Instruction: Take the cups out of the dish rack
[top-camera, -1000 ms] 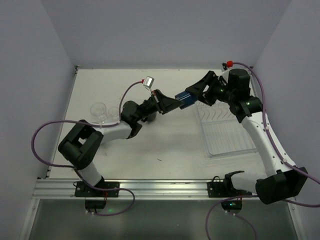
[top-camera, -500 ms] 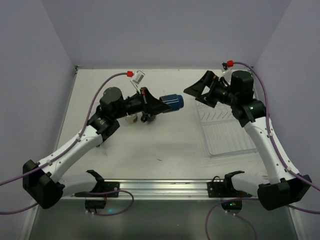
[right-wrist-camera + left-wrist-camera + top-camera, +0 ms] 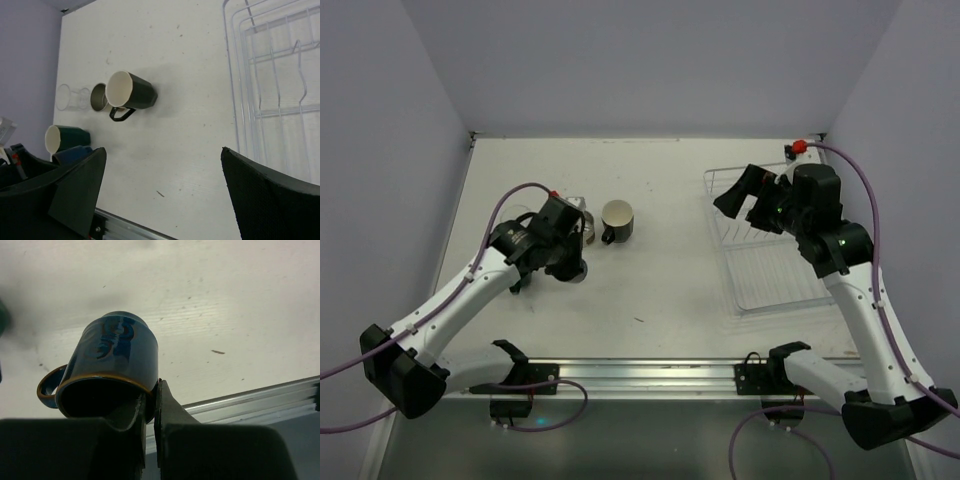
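Note:
My left gripper (image 3: pixel 154 399) is shut on the rim of a blue mug (image 3: pixel 117 352), one finger inside it and one outside. In the top view that gripper (image 3: pixel 566 266) is low over the left of the table, hiding most of the mug; the mug is still above the table. The blue mug (image 3: pixel 75 152) is beside a dark teal mug (image 3: pixel 67 136). A dark grey mug (image 3: pixel 618 220) with a cream inside (image 3: pixel 131 91) stands upright. My right gripper (image 3: pixel 750 199) is open and holds nothing, at the left rim of the white dish rack (image 3: pixel 760 272).
A small steel cup (image 3: pixel 98 96) and a clear glass (image 3: pixel 69 96) stand left of the dark grey mug. The rack's wire wall (image 3: pixel 234 100) fills the right of the right wrist view. The aluminium rail (image 3: pixel 640 375) runs along the near table edge.
The left arm has carried the blue mug from mid-air near the rack leftward and down toward the table. The right gripper opened wide and drew back over the rack.

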Tool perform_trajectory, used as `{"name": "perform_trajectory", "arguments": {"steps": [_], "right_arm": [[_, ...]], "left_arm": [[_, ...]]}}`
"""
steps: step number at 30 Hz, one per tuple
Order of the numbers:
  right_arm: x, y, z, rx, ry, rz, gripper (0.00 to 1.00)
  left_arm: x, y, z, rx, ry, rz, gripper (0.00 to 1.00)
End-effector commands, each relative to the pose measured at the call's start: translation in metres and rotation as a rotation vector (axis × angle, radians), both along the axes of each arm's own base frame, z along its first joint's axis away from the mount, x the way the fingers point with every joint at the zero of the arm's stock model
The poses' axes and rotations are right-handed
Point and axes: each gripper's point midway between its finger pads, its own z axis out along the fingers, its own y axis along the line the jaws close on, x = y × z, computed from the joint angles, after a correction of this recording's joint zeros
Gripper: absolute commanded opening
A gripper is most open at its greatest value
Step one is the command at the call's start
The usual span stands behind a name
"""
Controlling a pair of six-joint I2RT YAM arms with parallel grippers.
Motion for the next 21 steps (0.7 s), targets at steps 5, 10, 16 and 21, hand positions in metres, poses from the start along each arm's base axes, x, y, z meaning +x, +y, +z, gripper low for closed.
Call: {"name": "perform_trajectory", "arguments": {"steps": [5, 10, 16, 21], "right_arm": [[-0.002, -0.009, -0.022, -0.097, 0.018, -0.011, 0.99], [-0.004, -0.01, -0.029, -0.128, 0.021, 0.001, 0.99], [-0.006, -0.013, -0.037, -0.16, 0.028, 0.003, 0.99], [-0.005, -0.01, -0.037, -0.166, 0.023, 0.018, 0.99]], "left_arm": [[-0.013, 0.046, -0.012, 0.2, 0.077, 0.108, 0.0], [-0.007, 0.054, -0.038, 0.204, 0.158, 0.115, 0.0], [0.007, 0.064, -0.05, 0.259, 0.181, 0.121, 0.0], [0.016, 0.058, -0.059, 0.265, 0.198, 0.11, 0.0]]}}
